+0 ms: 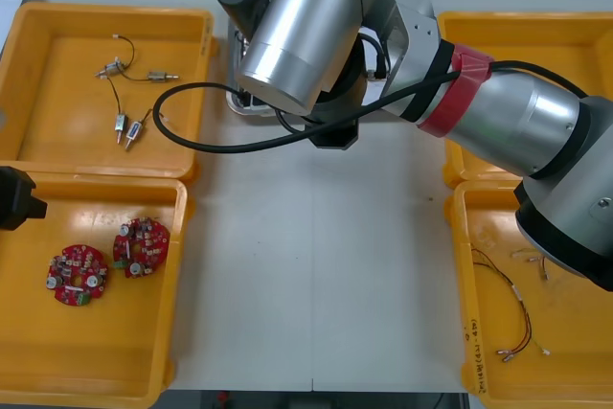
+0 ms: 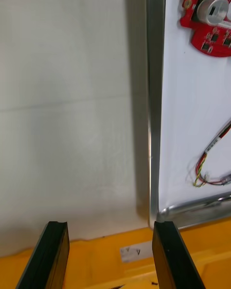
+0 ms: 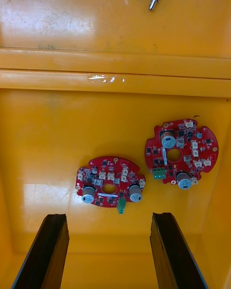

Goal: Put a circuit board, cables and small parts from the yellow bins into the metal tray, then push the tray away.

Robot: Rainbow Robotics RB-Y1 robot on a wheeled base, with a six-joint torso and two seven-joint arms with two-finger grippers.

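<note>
Closest in, two round red circuit boards [image 1: 77,275] are lying flat in the near-left bin [image 1: 96,352], just beside each other with a small gap between them. The left gripper [image 3: 109,216] is hung over that same bin. Its black fingers [image 3: 53,231] are spread wide apart and nothing is held between them. The boards are seen just past the fingertips.

Across the table [image 1: 316,265], a few thin red and yellow cables [image 1: 512,318] are scattered on the floor of the near-right bin [image 1: 488,217].

Further out, small metal parts [image 1: 124,69] on thin black leads are spread about in the far-left bin [image 1: 57,141]. The far-right bin [image 1: 536,45] is partly covered by the right arm [image 1: 431,74], which is reached across the far middle of the table.

The right gripper [image 2: 110,226] is moving by the metal tray [image 2: 155,101]. Its fingers are held well apart too, with nothing gripped. One finger is lined up roughly with the tray's shiny rim, the other is over bare table, and a yellow bin's edge is seen at the fingers' base.

The tray is white inside. One circuit board [image 2: 209,19] has been laid in it toward the far end, and a bundle of red and yellow cable [image 2: 211,159] is resting nearer the corner.
</note>
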